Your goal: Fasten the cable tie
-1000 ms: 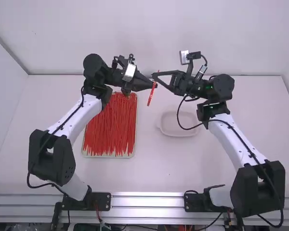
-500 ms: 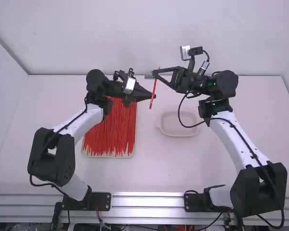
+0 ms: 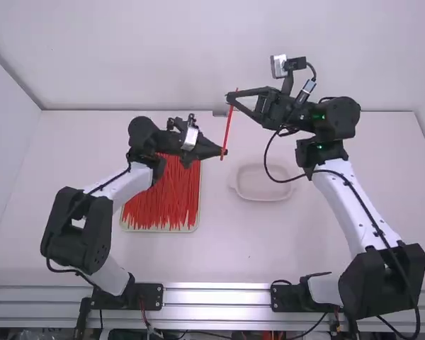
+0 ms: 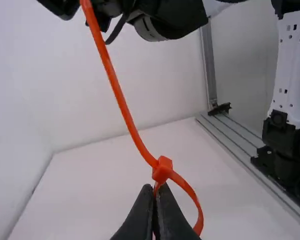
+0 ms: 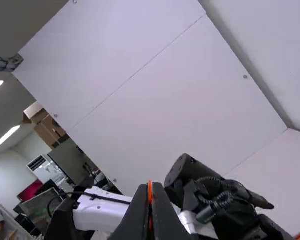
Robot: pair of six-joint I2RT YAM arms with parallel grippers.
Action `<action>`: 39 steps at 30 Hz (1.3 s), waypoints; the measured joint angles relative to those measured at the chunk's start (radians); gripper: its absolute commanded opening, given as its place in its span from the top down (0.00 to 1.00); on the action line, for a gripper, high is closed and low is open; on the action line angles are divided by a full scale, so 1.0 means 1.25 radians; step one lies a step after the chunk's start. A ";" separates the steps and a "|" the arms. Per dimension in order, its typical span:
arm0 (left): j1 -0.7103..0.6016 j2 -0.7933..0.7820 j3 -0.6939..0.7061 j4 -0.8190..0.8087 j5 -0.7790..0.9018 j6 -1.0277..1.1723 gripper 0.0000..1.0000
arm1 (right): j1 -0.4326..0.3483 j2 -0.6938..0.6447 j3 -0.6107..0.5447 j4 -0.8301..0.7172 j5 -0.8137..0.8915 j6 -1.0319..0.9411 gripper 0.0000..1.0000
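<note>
The left jaws are pinched shut on the tie (image 4: 162,169) just under its square head, and the right jaws are pinched shut on its tail tip, higher up. The tie is in the air between them, above the counter (image 3: 269,234). I think the left should hold tight while the right pulls the tail straight, so the loop shrinks.
</note>
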 measured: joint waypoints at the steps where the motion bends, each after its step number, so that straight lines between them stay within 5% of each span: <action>1: 0.000 0.000 -0.003 0.006 0.000 -0.002 0.98 | 0.000 0.000 0.001 0.001 0.000 0.000 1.00; 5: 0.000 0.000 -0.009 0.008 0.000 -0.003 0.98 | 0.000 0.000 0.002 0.001 0.003 0.001 1.00; 9: 0.001 0.002 -0.020 0.004 0.020 -0.006 0.98 | 0.000 0.000 0.018 0.008 0.035 0.003 0.52; 14: 0.000 0.015 -0.040 0.003 0.043 -0.020 0.98 | 0.000 -0.009 0.054 0.001 0.062 -0.003 0.25; 28: 0.055 0.015 -0.040 0.265 -0.002 -0.213 0.98 | -0.060 -0.013 0.055 -0.234 0.012 -0.086 0.15; 39: 0.106 0.015 0.023 0.294 -0.075 -0.417 0.98 | -0.062 -0.013 0.008 -0.245 0.002 -0.111 0.14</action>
